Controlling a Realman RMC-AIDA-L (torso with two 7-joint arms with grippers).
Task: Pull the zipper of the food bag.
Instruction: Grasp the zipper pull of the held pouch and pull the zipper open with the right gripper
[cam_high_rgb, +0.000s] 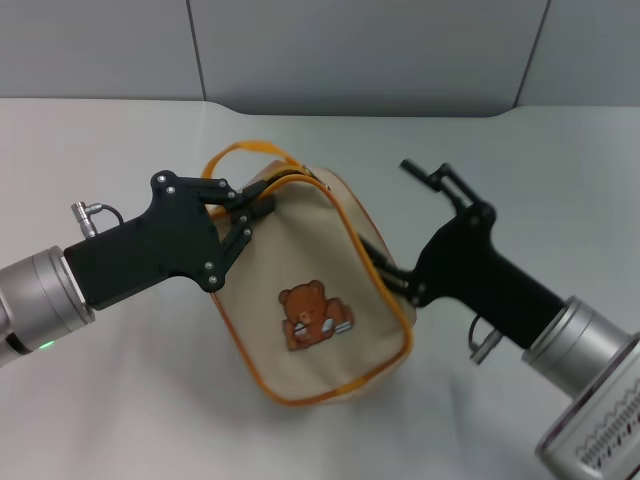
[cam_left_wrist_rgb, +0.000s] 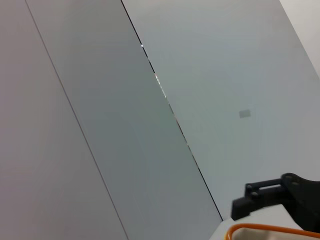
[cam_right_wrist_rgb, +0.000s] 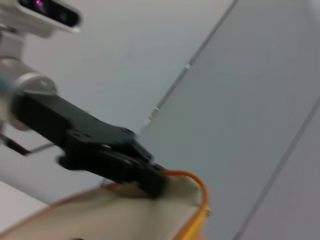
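Note:
The food bag (cam_high_rgb: 310, 300) is beige with orange piping and a bear picture, and it stands tilted between my arms. Its orange loop handle (cam_high_rgb: 245, 150) arcs over the top. My left gripper (cam_high_rgb: 255, 212) is shut on the bag's top left corner, by the dark zipper line (cam_high_rgb: 300, 178). The right wrist view shows the left gripper (cam_right_wrist_rgb: 152, 181) pinching the bag's top (cam_right_wrist_rgb: 125, 215). My right gripper (cam_high_rgb: 388, 208) is open at the bag's right side. One of its fingers lies against the bag's edge; the other stands clear. I cannot make out the pull tab.
The bag rests on a white table (cam_high_rgb: 120, 400) with a grey panelled wall (cam_high_rgb: 350, 50) behind it. In the left wrist view a finger of the right gripper (cam_left_wrist_rgb: 272, 196) and the orange loop (cam_left_wrist_rgb: 260, 229) show in front of the wall.

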